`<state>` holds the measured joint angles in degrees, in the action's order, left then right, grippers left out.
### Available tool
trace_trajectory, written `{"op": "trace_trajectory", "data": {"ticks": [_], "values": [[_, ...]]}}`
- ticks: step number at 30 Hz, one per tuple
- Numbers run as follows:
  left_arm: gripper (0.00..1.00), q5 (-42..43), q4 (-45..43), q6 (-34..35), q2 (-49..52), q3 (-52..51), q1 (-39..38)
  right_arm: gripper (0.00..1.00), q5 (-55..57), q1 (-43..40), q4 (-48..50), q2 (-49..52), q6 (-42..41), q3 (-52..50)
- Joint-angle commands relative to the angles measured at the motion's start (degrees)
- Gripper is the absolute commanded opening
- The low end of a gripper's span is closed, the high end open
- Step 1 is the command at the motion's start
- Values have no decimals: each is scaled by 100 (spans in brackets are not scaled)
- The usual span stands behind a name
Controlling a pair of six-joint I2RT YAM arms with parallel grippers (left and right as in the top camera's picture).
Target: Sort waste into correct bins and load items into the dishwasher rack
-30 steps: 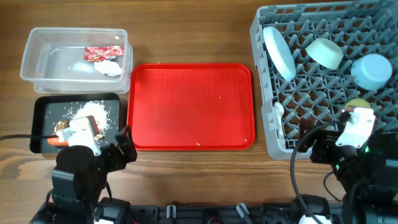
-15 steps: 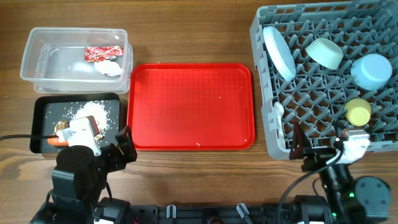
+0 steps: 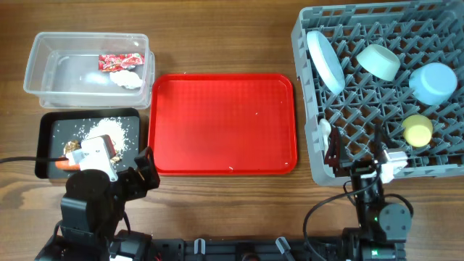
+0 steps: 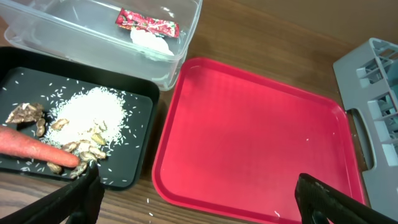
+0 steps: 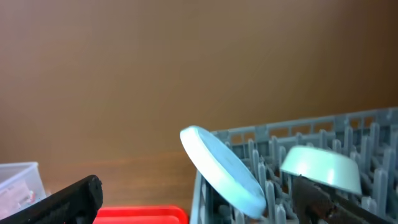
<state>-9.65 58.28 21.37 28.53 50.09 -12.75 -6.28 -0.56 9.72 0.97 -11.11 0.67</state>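
Note:
The grey dishwasher rack (image 3: 341, 167) at the right holds a light blue plate (image 3: 324, 61) on edge, two light blue bowls (image 3: 378, 61) (image 3: 433, 82), a small yellow cup (image 3: 417, 131) and a white spoon (image 3: 323, 131). The clear tub (image 3: 43, 58) holds the red wrapper (image 3: 119, 62) and white tissue (image 3: 127, 78). The black tray (image 3: 54, 130) holds rice crumbs (image 3: 107, 129), brown scraps (image 4: 87, 149) and an orange carrot (image 4: 31, 145). My left gripper (image 4: 196, 202) is open and empty just left of the red tray's near left corner. My right gripper (image 5: 196, 199) is open and empty at the rack's near edge.
The flat red tray (image 3: 223, 125) lies in the middle with a few rice grains on it. Bare wooden table (image 3: 217, 36) lies behind it and between the tray and the rack. Both arm bases stand at the near edge.
My right arm has drawn away from the yellow cup toward the red tray, leaving the cup in the rack. The left arm has not moved.

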Motion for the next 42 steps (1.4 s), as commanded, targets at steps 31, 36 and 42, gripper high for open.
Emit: {"op": "trace_trajectory", "data": {"ticks": [31, 36, 42], "values": [[100, -92, -15, 52, -35, -37, -20, 100, 179, 39, -953, -76, 348, -37], [100, -92, -15, 52, -59, -37, -17, 100, 179, 39, -955, -76, 348, -37], [100, 125, 11, -11, -476, -247, 695, 100, 179, 39, -955, -76, 348, -37]]}}
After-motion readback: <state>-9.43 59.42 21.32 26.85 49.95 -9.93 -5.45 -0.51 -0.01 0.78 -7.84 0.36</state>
